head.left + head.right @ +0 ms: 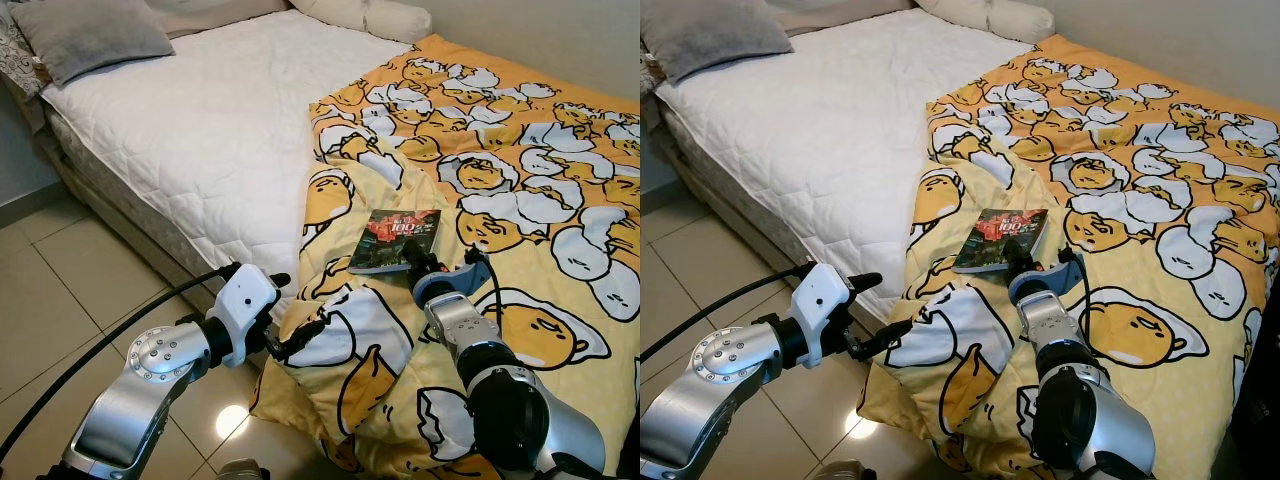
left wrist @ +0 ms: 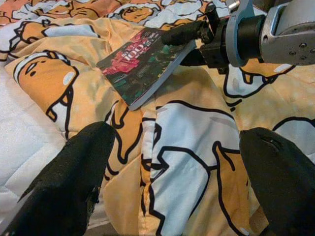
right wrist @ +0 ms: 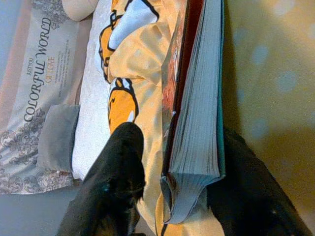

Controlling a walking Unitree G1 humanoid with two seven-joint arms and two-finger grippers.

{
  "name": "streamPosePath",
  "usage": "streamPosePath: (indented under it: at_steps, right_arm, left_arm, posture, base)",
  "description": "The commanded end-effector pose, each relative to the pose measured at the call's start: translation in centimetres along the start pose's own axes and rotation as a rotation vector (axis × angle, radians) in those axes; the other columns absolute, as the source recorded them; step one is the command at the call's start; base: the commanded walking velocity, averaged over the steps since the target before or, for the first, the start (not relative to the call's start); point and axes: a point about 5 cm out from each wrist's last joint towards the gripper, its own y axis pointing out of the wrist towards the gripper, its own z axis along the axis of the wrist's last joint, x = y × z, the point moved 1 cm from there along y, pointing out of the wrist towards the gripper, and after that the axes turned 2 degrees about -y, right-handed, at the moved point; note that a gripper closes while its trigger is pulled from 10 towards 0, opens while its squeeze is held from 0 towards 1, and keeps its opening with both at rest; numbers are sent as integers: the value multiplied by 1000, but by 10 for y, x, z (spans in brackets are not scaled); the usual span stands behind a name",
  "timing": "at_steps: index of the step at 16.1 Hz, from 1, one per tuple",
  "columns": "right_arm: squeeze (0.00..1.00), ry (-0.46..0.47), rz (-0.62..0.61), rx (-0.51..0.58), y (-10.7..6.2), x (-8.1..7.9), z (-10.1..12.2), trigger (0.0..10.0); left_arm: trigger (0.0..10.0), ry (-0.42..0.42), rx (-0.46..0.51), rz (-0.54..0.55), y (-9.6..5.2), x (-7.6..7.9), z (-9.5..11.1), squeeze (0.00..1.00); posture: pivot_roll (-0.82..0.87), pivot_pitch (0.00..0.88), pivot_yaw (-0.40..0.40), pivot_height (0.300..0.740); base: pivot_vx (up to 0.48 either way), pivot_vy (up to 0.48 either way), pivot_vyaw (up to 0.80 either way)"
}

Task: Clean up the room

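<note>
Two silver arms — the left arm [image 1: 150,385] has a round joint disc ringed with small screws, a white wrist block and a black cable looping along it. Right arm [image 1: 500,385]: silver segments, black collars, blue-grey wrist ring — black fingers [image 2: 74,177].
</note>
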Motion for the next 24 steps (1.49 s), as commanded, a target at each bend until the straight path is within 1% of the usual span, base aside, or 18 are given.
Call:
streamPosePath:
  at_steps: [1,4,6,7,8,9,10,11,13,15,17,18,19,20,21,22,23,24]
  right_arm:
    - [0,-15,34,17,3,-10,5,0]
    - [0,3,28,24,3,-10,5,0]
    - [0,-8,17,8,3,-9,3,0]
    - [0,-65,16,-10,3,-8,0,0]
    - [0,-99,12,-21,3,-7,-2,0]
    - [0,-104,11,-20,2,-6,-1,0]
    - [0,-70,2,1,1,-3,4,0]
    - [0,-63,17,26,0,-3,10,0]
    - [0,-67,62,78,-4,-1,26,0]
    - [0,-73,97,126,-11,-2,39,0]
    - [0,-137,125,198,-26,-4,53,0]
    - [0,-268,149,273,-47,-11,61,0]
    - [0,-335,162,310,-56,-16,63,0]
    - [0,-431,179,380,-74,-25,64,0]
    - [0,-480,175,422,-84,-29,64,0]
    - [0,-532,132,456,-90,-29,66,0]
    - [0,-560,85,445,-90,-27,63,8510]
    - [0,-590,68,419,-89,-27,60,10000]
  left_arm:
    - [10000,7,3,1,2,-1,1,639]
    - [10000,3,2,4,2,-2,-1,635]
    - [10000,1,2,6,3,-3,-1,635]
    - [10000,-2,3,9,3,-4,-2,627]
    - [10000,-5,4,13,4,-4,-3,627]
    - [10000,-13,8,22,5,-5,-3,624]
    - [10000,-28,14,50,7,-7,-5,620]
    - [10000,-47,15,74,7,-8,-7,620]
    - [10000,-75,33,127,8,-10,-9,616]
    - [10000,-68,58,173,6,-13,-6,612]
    - [10000,-65,91,232,2,-15,-4,596]
    - [10000,-66,102,278,-1,-17,-4,533]
    - [10000,-60,106,296,-2,-17,-4,529]
    - [10000,-45,113,351,-4,-21,-3,529]
    - [10000,-44,121,405,-5,-25,-1,537]
    - [10000,-52,128,456,-5,-30,0,537]
    - [10000,-42,127,503,-6,-34,2,541]
    - [10000,-40,123,514,-6,-35,2,537]
  posture:
    - [188,0,-77,740]
    - [186,0,-76,740]
    - [185,0,-74,740]
    - [176,0,-71,740]
    - [170,0,-71,740]
    - [166,0,-69,740]
    - [160,0,-68,740]
    - [154,0,-67,740]
    - [150,0,-72,740]
    - [150,0,-73,740]
    - [124,0,-66,740]
    - [85,0,-47,740]
    - [79,0,-43,740]
    - [41,0,-16,740]
    - [38,0,-12,740]
    - [40,0,-8,740]
    - [54,0,-22,740]
    - [68,0,-32,740]
  base:
    - [0,0,0]
    - [0,0,0]
    - [0,0,0]
    - [0,0,0]
    - [0,0,0]
    - [0,0,0]
    - [0,0,0]
    - [0,0,0]
    - [0,0,0]
    - [0,0,0]
    - [0,0,0]
    - [0,0,0]
    - [0,0,0]
    - [0,0,0]
    - [0,0,0]
    - [0,0,0]
    - [0,0,0]
    - [0,0,0]
